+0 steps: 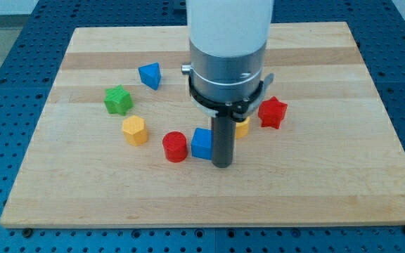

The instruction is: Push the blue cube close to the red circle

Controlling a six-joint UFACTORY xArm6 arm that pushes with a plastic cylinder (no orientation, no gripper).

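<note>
— Near the middle of the table [83,204], what do you see?

— The dark rod comes straight down from the big white and silver arm, and my tip [221,165] rests on the wood just at the view's right of the blue cube [202,143]. It looks to be touching the cube's side, or next to touching; from where I stand I cannot tell which.

— And the hand, is it gripping anything?

— No hand shows at all, only that rod. It clasps nothing; it can only press against things.

— Where does the cube sit, then?

— Right beside the red circle [175,146], which is on its left in the view. The two seem to touch or nearly so.

— Anything else about?

— A yellow block [242,126] peeks out behind the rod, mostly hidden, so its shape is unclear. A red star [272,112] lies just to the right of that. Towards the view's left are a yellow hexagon [135,130], a green star [118,100], and, higher up, a second blue block [150,75], wedge-like in shape.
</note>
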